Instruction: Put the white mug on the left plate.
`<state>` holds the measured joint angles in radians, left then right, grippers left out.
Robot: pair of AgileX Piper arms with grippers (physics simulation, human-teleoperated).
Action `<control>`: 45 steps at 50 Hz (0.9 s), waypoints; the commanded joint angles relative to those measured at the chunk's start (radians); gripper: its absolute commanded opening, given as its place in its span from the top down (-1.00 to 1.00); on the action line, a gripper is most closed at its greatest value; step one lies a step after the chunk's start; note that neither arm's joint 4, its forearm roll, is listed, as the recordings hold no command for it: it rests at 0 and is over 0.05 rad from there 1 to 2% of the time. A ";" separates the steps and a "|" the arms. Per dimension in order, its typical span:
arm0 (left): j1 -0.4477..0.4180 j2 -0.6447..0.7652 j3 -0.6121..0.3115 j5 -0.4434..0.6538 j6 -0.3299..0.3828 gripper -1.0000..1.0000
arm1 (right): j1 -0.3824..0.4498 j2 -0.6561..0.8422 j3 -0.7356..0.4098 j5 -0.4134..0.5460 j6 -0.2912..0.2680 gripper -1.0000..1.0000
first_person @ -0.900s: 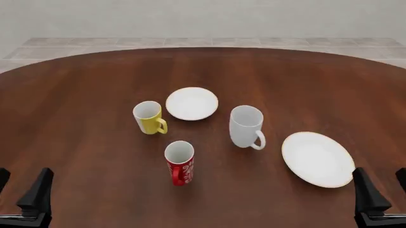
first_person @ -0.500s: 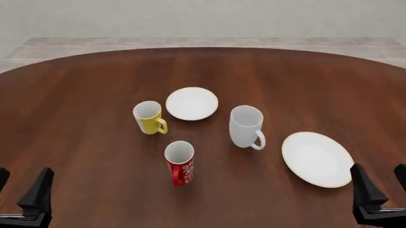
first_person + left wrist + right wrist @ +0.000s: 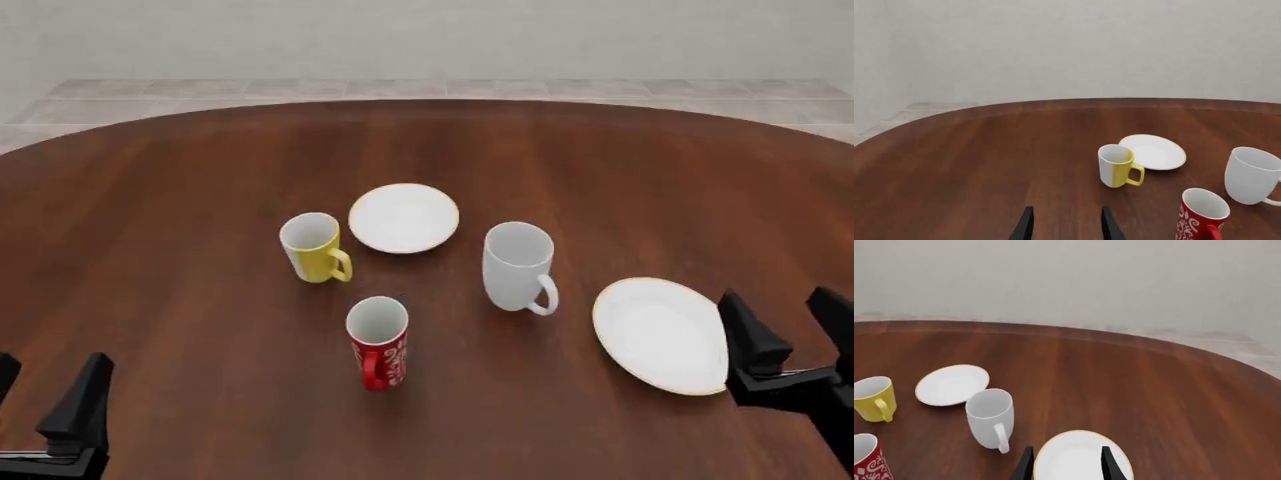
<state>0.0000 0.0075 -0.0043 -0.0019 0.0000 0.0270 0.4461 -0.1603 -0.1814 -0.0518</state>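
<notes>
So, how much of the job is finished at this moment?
Nothing is placed yet: the white mug stands upright on the table, apart from the left plate. In hand: the right gripper is open near the larger plate. Left: grasp the mug and set it on the left plate.

Rounded dark wood table (image 3: 160,230) — white mug (image 3: 518,266), yellow mug (image 3: 315,247), red mug (image 3: 378,342), seemingly gold-rimmed left plate (image 3: 403,217), larger plate (image 3: 665,334).

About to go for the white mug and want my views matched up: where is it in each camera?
Front view: white mug stands upright near table centre.
Left wrist view: white mug at the frame edge.
Right wrist view: white mug in plain sight.
Shared landmark: the left plate beside it.
</notes>
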 commanded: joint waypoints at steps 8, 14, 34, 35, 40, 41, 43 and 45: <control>0.000 0.000 0.000 0.000 0.000 -1.00 | 0.081 0.329 -0.170 -0.040 -0.080 -1.00; 0.000 0.000 0.000 0.000 0.000 -1.00 | 0.113 0.416 -0.207 -0.045 -0.072 -1.00; 0.000 0.000 0.000 0.000 0.000 -1.00 | 0.155 0.592 -0.285 -0.050 -0.099 -1.00; 0.000 0.000 0.000 0.000 0.000 -1.00 | 0.156 0.608 -0.290 -0.052 -0.100 -1.00; 0.000 0.000 0.000 0.000 0.000 -1.00 | 0.161 0.653 -0.306 -0.060 -0.098 -1.00; 0.000 0.000 0.000 0.000 0.000 -1.00 | 0.170 0.673 -0.310 -0.061 -0.100 -1.00; 0.000 0.000 0.000 0.000 0.000 -1.00 | 0.169 0.684 -0.310 -0.073 -0.100 -1.00; 0.000 0.000 0.000 0.000 0.000 -1.00 | 0.171 0.706 -0.311 -0.087 -0.102 -1.00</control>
<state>0.0000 0.0076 -0.0043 -0.0019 -0.0001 0.1818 1.0600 -0.4459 -0.2423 -0.1471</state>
